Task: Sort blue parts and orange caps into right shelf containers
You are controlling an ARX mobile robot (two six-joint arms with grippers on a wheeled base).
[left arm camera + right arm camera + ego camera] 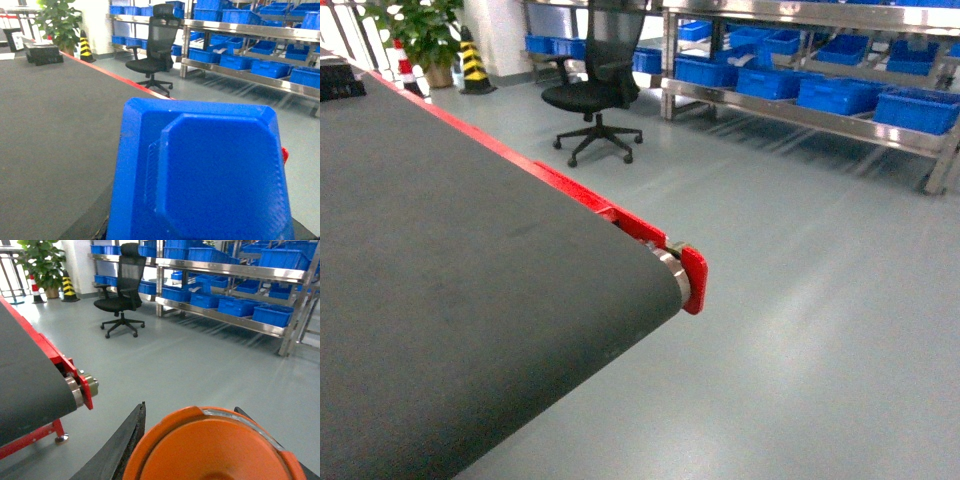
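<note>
head: dark counter [450, 300] fills 9 o'clock, blue crates [840, 95] on shelf at 1 o'clock, no pincers seen | left wrist: blue part [210, 180] at 6 o'clock, pincer hidden, grip cannot tell | right wrist: right pincer [200, 450] pinching orange cap [215, 447] at 6 o'clock

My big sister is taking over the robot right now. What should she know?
Left gripper: hidden behind a blue part that fills its wrist view, seemingly carried; jaws unseen.
Right gripper: an orange cap sits between its dark fingers, apparently held.
Crates wait on the steel shelf across the floor, past the office chair.
The conveyor belt is beside the robot.
Done: both pieces seem picked up.
Left: go to the shelf and drop each in a crate.
</note>
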